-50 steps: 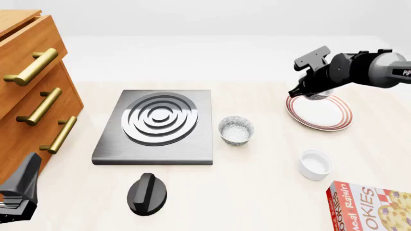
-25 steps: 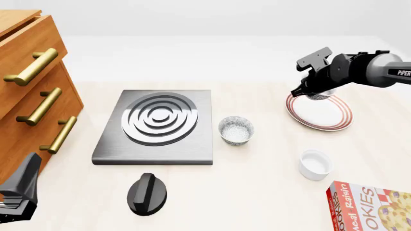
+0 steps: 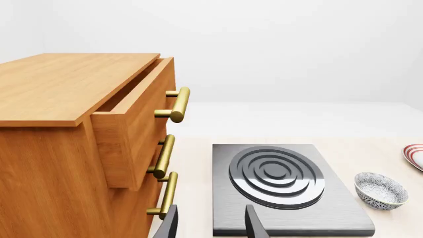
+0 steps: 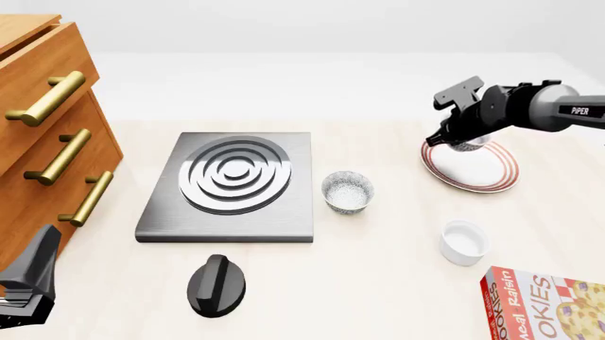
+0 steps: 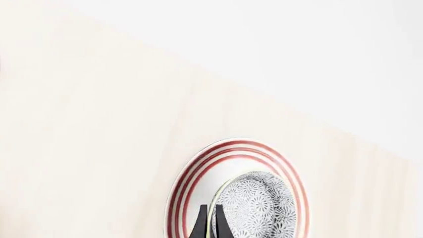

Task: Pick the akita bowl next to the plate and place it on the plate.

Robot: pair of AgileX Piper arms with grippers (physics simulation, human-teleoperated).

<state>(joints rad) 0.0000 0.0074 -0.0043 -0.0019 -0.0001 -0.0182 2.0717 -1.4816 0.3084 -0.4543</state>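
Note:
The akita bowl (image 4: 471, 145) hangs tilted over the back part of the plate (image 4: 484, 175), a white plate with red rings. My right gripper (image 4: 460, 139) is shut on the bowl's rim. In the right wrist view the speckled akita bowl (image 5: 256, 207) is pinched between the dark fingertips (image 5: 201, 225), with the plate (image 5: 196, 168) behind it. I cannot tell whether the bowl touches the plate. My left gripper (image 4: 28, 283) rests at the near left, its fingers (image 3: 254, 226) open and holding nothing.
A second speckled bowl (image 4: 347, 191) stands right of the grey stove slab (image 4: 232, 185). A black knob (image 4: 215, 285) lies near the front. A white ramekin (image 4: 463, 242) and a cookie box (image 4: 543, 306) are at the near right. A wooden drawer cabinet (image 4: 47, 134) fills the left.
The right arm has turned and shifted slightly, and the bowl in its grip has dropped a little toward the plate. The left arm has not moved.

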